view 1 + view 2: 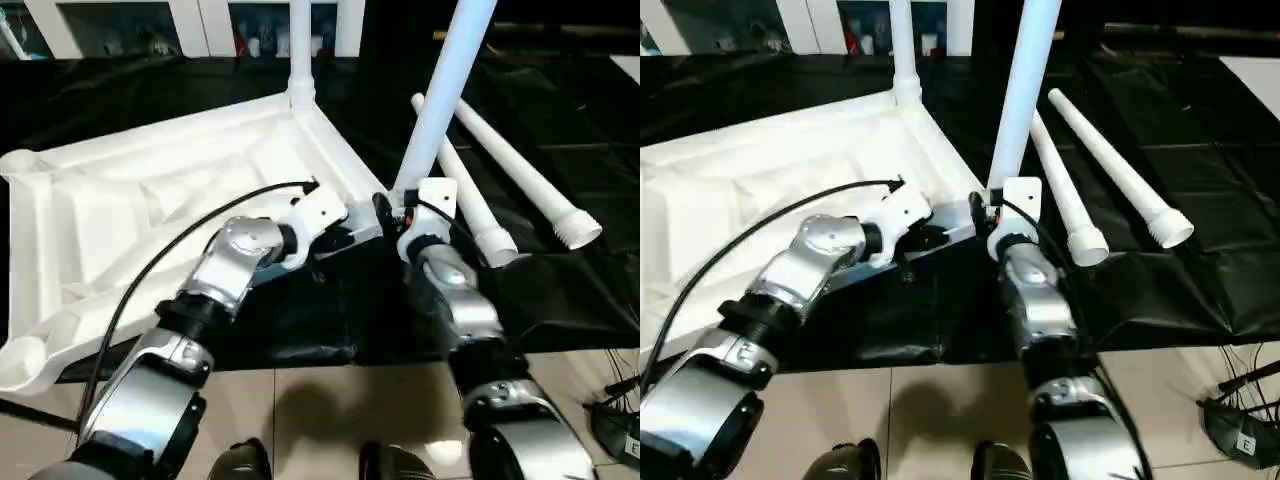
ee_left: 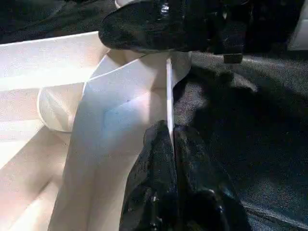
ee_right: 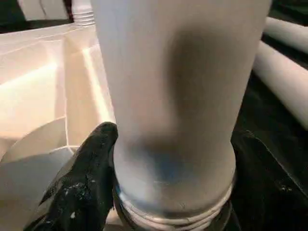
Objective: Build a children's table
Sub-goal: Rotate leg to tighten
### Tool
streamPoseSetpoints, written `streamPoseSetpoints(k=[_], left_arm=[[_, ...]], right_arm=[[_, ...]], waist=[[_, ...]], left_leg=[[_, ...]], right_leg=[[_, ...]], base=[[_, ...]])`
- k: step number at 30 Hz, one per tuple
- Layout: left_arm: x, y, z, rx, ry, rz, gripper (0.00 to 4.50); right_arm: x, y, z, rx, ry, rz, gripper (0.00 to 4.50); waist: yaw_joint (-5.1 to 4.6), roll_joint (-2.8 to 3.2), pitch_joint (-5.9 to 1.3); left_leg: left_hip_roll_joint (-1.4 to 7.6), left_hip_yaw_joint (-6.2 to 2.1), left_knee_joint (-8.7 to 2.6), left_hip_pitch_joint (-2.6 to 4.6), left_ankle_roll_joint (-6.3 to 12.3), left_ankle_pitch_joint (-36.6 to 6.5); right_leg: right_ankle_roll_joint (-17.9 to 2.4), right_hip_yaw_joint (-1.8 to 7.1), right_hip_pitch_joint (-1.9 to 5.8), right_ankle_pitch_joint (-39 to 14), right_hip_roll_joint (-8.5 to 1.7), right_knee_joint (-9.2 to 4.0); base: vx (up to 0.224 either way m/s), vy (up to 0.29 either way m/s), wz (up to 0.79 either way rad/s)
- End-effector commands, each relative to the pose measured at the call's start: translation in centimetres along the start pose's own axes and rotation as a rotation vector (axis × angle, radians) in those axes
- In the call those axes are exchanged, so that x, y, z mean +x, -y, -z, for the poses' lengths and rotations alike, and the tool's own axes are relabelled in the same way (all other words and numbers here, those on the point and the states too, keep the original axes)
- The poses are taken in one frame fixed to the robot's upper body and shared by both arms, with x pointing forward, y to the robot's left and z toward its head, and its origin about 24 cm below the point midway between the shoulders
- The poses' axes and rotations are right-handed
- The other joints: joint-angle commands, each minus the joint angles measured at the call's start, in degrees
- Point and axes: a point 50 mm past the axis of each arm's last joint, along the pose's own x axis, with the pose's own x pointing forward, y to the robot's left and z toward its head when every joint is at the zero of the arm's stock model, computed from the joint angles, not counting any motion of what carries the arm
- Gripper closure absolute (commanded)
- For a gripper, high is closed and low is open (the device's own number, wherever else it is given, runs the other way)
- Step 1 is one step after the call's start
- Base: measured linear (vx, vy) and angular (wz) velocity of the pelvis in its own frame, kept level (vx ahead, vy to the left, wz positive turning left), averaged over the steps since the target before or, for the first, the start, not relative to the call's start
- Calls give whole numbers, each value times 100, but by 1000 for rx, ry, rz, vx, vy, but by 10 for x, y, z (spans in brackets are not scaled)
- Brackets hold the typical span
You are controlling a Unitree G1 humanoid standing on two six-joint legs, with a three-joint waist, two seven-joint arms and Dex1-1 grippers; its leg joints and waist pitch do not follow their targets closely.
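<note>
The children's table top lay upside down on a black sheet spread over a work table, ribbed underside up. One leg already stood in the far corner socket. Two more legs lay loose on the sheet, just beside the top's right edge.

The right claw gripped a fourth leg near its threaded end, fingers wrapped around it, holding it slightly tilted over the near right corner socket. The left claw was clenched on the thin rim of the top beside that socket, steadying it.

The parts look like light, hollow moulded plastic: stiff, smooth and likely slippery. The leg is long, so a low hold near the thread probably gives the best control while seating it. The rim is thin and may flex, so holding the top close to the socket seems wise.
</note>
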Motion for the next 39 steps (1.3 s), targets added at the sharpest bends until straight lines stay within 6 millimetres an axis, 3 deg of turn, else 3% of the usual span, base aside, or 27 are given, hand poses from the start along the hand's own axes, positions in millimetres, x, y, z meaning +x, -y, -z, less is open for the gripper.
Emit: streamPoseSetpoints(k=[1,4,6,9,15,22,26,27,29,33,36,39], left_arm=[[1,-3,12,-68,-14,-115,450],[-1,-4,12,-62,-12,-114,450],[-3,-6,13,-54,-6,-109,450],[-11,-8,14,-35,10,-83,450],[-26,-12,16,-11,38,-37,450],[-48,-11,23,31,52,105,450],[-57,-4,21,46,73,227,450],[-62,4,20,58,79,338,450],[-66,10,19,55,80,412,450],[-68,14,19,56,69,467,450],[-69,13,19,65,63,477,450],[-69,11,18,74,63,468,450]], right_arm=[[-7,-23,27,108,-92,-76,141],[-6,-24,21,93,-47,-99,104],[-4,-24,13,74,-2,-111,77],[-2,-14,-6,54,72,-126,61],[-12,8,-25,-81,123,-249,61],[-29,38,-29,-150,-38,-448,61],[-42,39,-34,-168,-97,-653,61],[-53,37,-35,-183,-135,-787,61],[-60,37,-34,-204,-178,-871,61],[-66,38,-28,-290,-243,-967,61],[-68,38,-24,-356,-301,-1009,61],[-68,37,-22,-380,-322,-1023,61]], waist=[[-15,-52,-412],[-16,-51,-418],[-66,-66,-425],[-94,-59,-418],[-94,-87,-434],[-110,-67,-416],[-82,-36,-411],[-72,-47,-409],[-22,-33,-403],[94,-39,-381],[110,-66,-370],[105,-73,-383]], left_leg=[[185,-101,-386,146,431,-1139],[188,-100,-386,141,488,-1119],[171,-129,-391,55,523,-977],[179,-101,-374,109,628,-979],[169,-91,-336,81,873,-589],[193,-81,-341,99,970,-571],[227,-83,-350,133,925,-624],[224,-77,-349,132,895,-663],[256,-75,-352,147,897,-581],[276,-41,-353,192,778,-729],[259,-46,-370,181,622,-868],[252,-49,-363,168,593,-841]], right_leg=[[-1182,217,281,-1109,-286,-406],[-1183,218,277,-1032,-291,-401],[-1170,190,336,-903,-288,-370],[-1277,205,285,-840,-281,-386],[-1365,199,336,-193,-250,-308],[-1539,210,337,-104,-235,-314],[-1608,212,327,-111,-250,-308],[-1630,215,331,-142,-259,-313],[-1646,225,318,-64,-272,-291],[-1634,224,252,-361,-260,-313],[-1527,228,262,-631,-272,-333],[-1484,234,276,-601,-289,-324]], base=[[0,0,0],[0,0,0],[0,0,0],[0,0,0],[0,0,0],[0,0,0],[0,0,0],[0,0,0],[0,0,0],[0,0,0],[0,0,0],[0,0,0]])
